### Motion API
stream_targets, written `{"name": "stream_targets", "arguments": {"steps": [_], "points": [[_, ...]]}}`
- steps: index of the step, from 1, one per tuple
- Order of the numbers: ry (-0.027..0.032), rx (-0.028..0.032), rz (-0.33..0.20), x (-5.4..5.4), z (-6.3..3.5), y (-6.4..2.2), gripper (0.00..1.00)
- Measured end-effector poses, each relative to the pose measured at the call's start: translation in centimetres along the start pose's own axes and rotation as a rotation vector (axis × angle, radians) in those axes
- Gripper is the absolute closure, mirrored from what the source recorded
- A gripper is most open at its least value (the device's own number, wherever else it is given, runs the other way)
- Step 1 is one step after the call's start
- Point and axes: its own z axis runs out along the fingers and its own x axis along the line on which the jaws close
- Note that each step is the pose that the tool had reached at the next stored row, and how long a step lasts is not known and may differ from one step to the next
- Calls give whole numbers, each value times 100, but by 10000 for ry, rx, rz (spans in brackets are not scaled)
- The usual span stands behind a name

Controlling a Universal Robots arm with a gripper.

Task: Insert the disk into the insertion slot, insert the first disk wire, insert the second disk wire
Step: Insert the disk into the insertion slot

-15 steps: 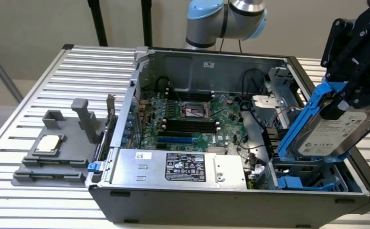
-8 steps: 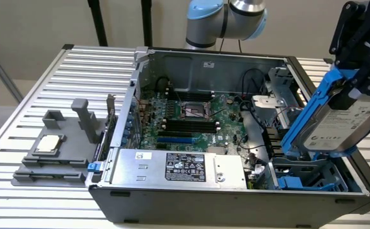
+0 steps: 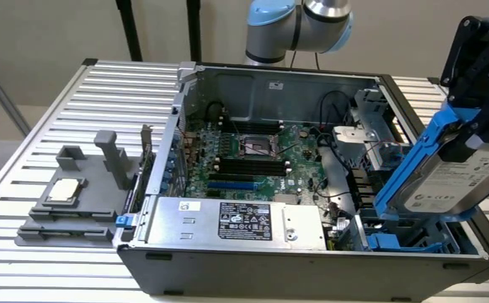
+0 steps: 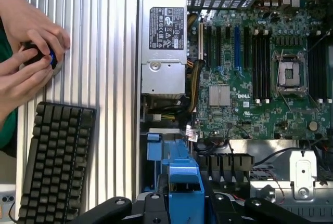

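The case (image 3: 312, 268) lies open on top, so there's loads of room to drop in from above. The tight bit is the near corner on the exterior view's right. The insertion slot (image 3: 395, 242) sits there, boxed in by the power-supply box (image 3: 236, 221) and its wire bundle (image 4: 193, 76), with the tilted disk (image 3: 459, 180) hanging right over it. The tabletop (image 3: 126, 88) is mostly bare, apart from a grey fixture (image 3: 76, 196). In the wrist view, a person's hands (image 4: 31, 47) and a keyboard (image 4: 57, 161) take up space beside the case.

The disk (image 3: 453, 182) hangs tilted over the insertion slot (image 3: 400, 242).
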Motion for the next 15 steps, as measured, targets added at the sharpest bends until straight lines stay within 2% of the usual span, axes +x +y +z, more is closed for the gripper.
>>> {"name": "stream_targets", "arguments": {"steps": [8,15], "points": [[-4,-10,79,-2,142,-8,67],[0,-50,79,-165,152,-8,67]]}}
